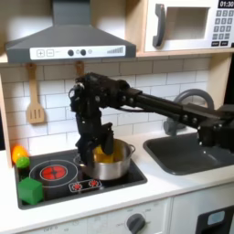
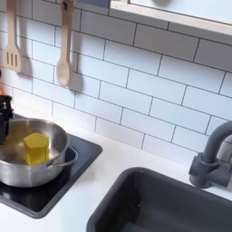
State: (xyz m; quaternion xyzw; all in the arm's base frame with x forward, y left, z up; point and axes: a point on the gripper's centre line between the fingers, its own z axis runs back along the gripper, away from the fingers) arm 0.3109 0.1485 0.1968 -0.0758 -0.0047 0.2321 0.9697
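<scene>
**Claw hangs over the pot, yellow block to the claw's right**

From where I stand, the arm reaches in from the first exterior view's right and bends down so that the claw (image 1: pixel 103 146) sits at the mouth of the steel pot (image 1: pixel 108 165), which rests on the black stovetop (image 1: pixel 55 174). Inside the pot lies a yellow block (image 2: pixel 34 146), seen well in the second exterior view, where it sits a little toward the second exterior view's right of the pot's middle, resting on the bottom with one flat face toward the camera. In the first exterior view the yellow shows just right of the claw's tips, so the block lies off to the claw's right rather than directly beneath it; the way between them is across, to the right.

The block looks about as wide as it is tall, so I can pick out no long axis to line up with.

I cannot tell how far the fingers are parted: in the first exterior view the dark fingers merge with the pot's rim, and in the second exterior view just a dark edge of the arm shows at the left border. Whether they touch the block I cannot tell either.

Around it: a green block (image 1: pixel 31 190) on the stovetop's near corner at the first exterior view's left, wooden utensils (image 2: pixel 63 45) hanging on the tiled wall, and a dark sink (image 2: pixel 172 204) set into the counter (image 1: pixel 160 183).
</scene>
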